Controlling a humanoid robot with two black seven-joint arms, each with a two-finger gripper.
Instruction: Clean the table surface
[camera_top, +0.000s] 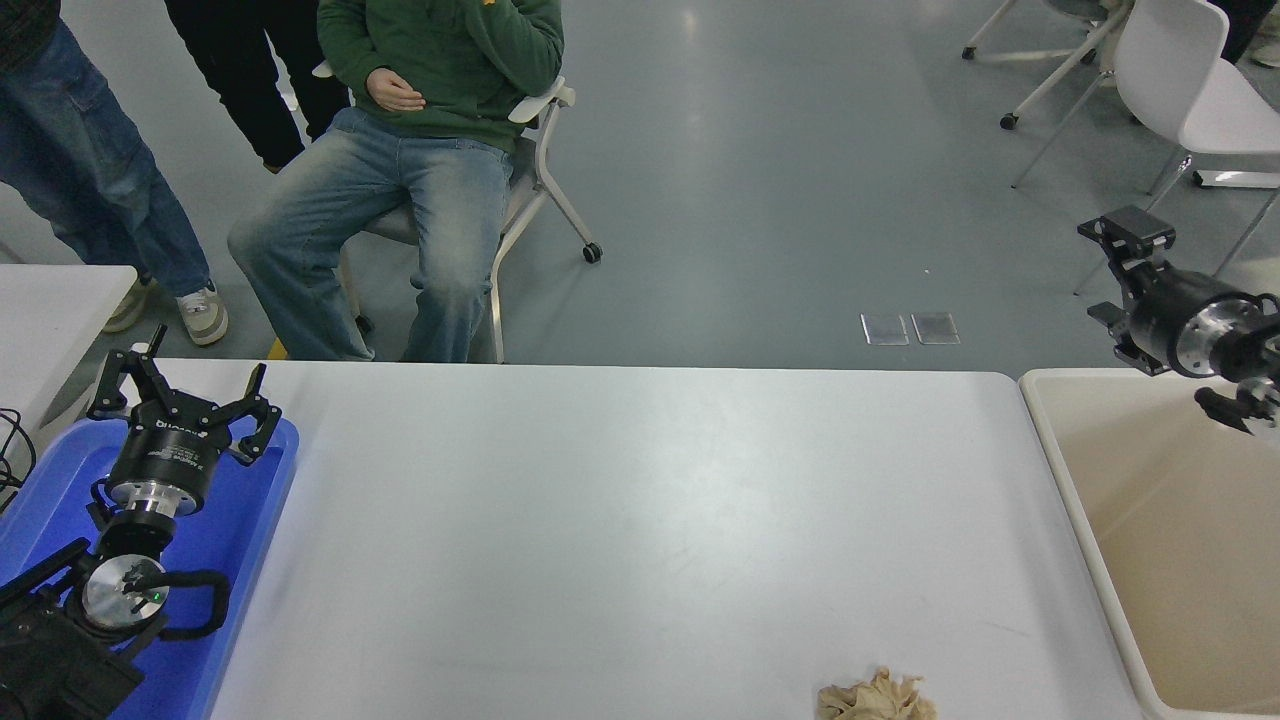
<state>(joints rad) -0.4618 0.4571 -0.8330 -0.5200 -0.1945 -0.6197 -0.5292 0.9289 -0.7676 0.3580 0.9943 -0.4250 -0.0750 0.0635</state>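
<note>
The table surface (640, 520) is a wide matte-white top that fills the middle of the head view. A crumpled beige wad of paper or cloth (877, 698) lies on it at the front edge, right of centre. My right gripper (1110, 275) comes in from the right edge. It is open and empty, raised above the table's far right corner and the bin's far rim. It is far from the wad. My left gripper (185, 378) is parked at the lower left over a blue tray (255, 520), open and empty.
A cream plastic bin (1062, 480) stands against the table's right end. A corner of a smaller white table (60, 300) shows at the left. A seated person (420, 190) and two standing people are at the far left. White chairs (1190, 90) stand at the far right.
</note>
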